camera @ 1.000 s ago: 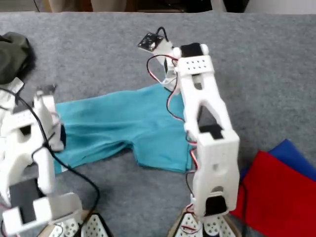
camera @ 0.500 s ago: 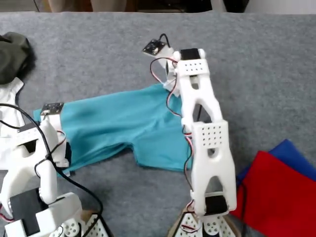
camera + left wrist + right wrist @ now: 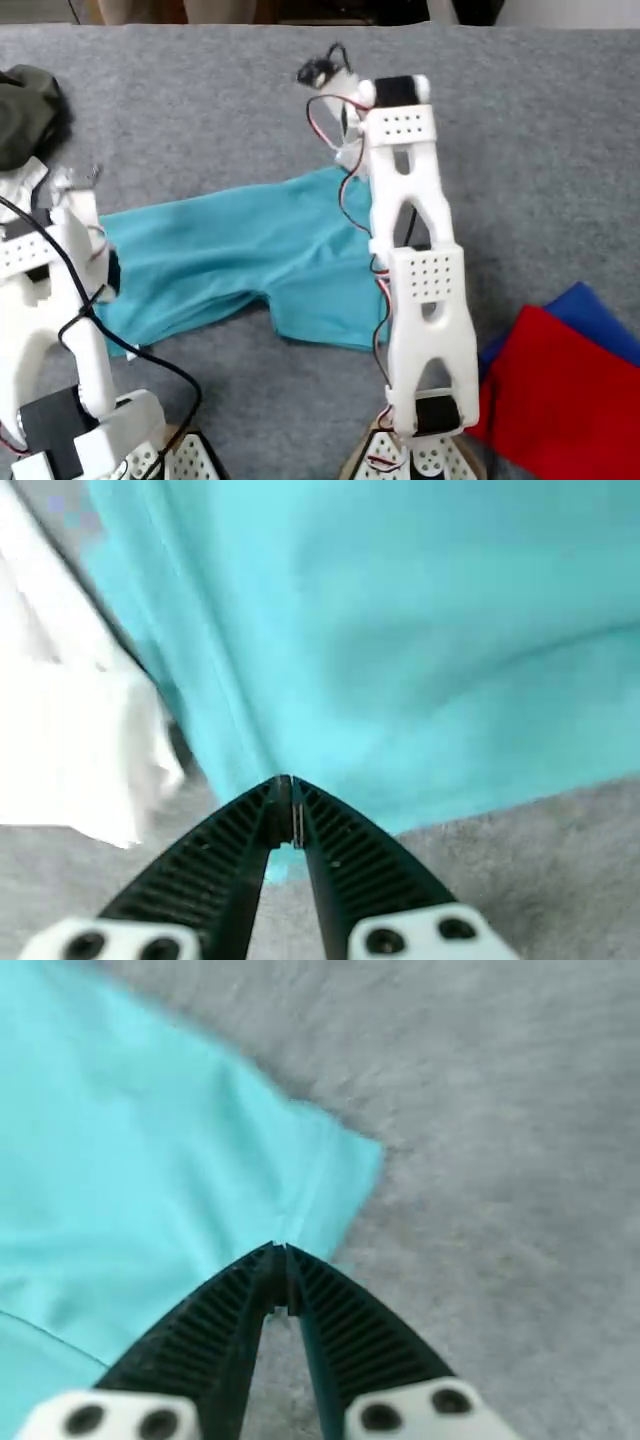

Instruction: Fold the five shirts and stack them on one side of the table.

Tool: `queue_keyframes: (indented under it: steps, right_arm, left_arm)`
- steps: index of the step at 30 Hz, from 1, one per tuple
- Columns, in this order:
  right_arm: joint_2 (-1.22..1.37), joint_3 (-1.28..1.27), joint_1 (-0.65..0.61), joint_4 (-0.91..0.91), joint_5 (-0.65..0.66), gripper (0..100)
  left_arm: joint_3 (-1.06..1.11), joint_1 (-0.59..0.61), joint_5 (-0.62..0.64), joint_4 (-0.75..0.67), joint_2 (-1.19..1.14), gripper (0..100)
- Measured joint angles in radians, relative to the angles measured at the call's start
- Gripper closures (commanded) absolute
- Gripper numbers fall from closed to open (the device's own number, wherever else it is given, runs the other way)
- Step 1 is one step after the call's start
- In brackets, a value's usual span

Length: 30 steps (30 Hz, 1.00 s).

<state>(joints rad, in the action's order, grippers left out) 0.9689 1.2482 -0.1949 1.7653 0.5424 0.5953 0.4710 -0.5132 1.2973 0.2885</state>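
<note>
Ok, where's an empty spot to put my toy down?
The widest bare patch is the grey table beyond the teal shirt, from the dark shirt to the right edge. A smaller one lies in front of the teal shirt, at the near edge. Crowded: the left by the white shirt, the near right by the red shirt.

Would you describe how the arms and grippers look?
The left arm and right arm are white plastic with perforated panels and black motors at the joints. Red and white wires run along the right arm; a black cable loops off the left. The left gripper and right gripper have black, tapered, ribbed fingers on white mounts with screw holes.
</note>
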Motion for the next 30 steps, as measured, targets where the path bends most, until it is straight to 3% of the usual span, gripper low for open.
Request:
queue_keyframes:
  steps: [5, 13, 30]
  right_arm:
    - [-0.095, -0.028, 0.0, 0.003, -0.028, 99.3]
    - [-0.301, -0.374, 0.0, -0.008, -0.166, 99.3]
    - [-0.448, -1.231, 0.025, -0.531, -0.219, 99.3]
  left_arm:
    - [-0.107, -0.041, 0.074, -0.038, -0.083, 98]
    - [-0.265, -0.06, 0.196, -0.195, -0.439, 98]
    - [-0.512, -0.055, 0.209, -0.152, -0.704, 98]
